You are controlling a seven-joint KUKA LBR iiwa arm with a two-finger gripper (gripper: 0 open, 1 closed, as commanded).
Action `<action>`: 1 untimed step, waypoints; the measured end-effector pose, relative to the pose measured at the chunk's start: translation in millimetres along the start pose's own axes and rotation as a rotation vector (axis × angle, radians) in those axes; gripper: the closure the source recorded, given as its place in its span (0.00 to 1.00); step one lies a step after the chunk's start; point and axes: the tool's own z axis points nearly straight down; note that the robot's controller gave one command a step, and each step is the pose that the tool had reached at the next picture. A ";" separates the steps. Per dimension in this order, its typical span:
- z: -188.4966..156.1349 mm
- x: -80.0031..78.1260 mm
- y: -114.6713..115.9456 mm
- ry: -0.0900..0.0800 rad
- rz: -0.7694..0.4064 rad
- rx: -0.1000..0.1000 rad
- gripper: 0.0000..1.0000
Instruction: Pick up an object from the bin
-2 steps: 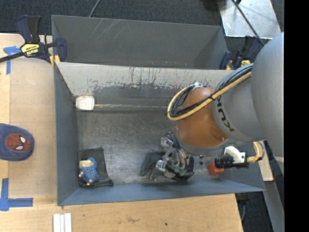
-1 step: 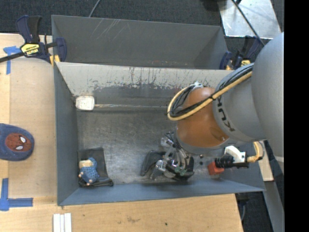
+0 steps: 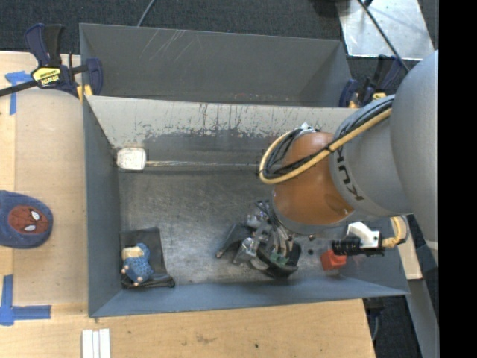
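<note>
My gripper (image 3: pixel 262 237) is low over the bin floor, right of the middle and near the front wall, under the arm's orange cover. A small dark rounded thing with a green spot (image 3: pixel 281 262) lies directly below it, touching or nearly touching. A dark grey pointed piece (image 3: pixel 229 244) sticks out to its left; whether that belongs to the gripper or is a loose thing I cannot tell. Just right of the gripper lies a red block, below a black and white cable connector of the arm.
A white rounded block (image 3: pixel 130 159) rests at the back left corner of the floor. A small blue and yellow figure on a black card (image 3: pixel 139 264) lies at the front left. The arm covers the bin's right side.
</note>
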 end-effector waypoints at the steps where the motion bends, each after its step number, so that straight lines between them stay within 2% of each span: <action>1: -38.2 -1.1 -0.5 0.013 -0.003 0.005 1.00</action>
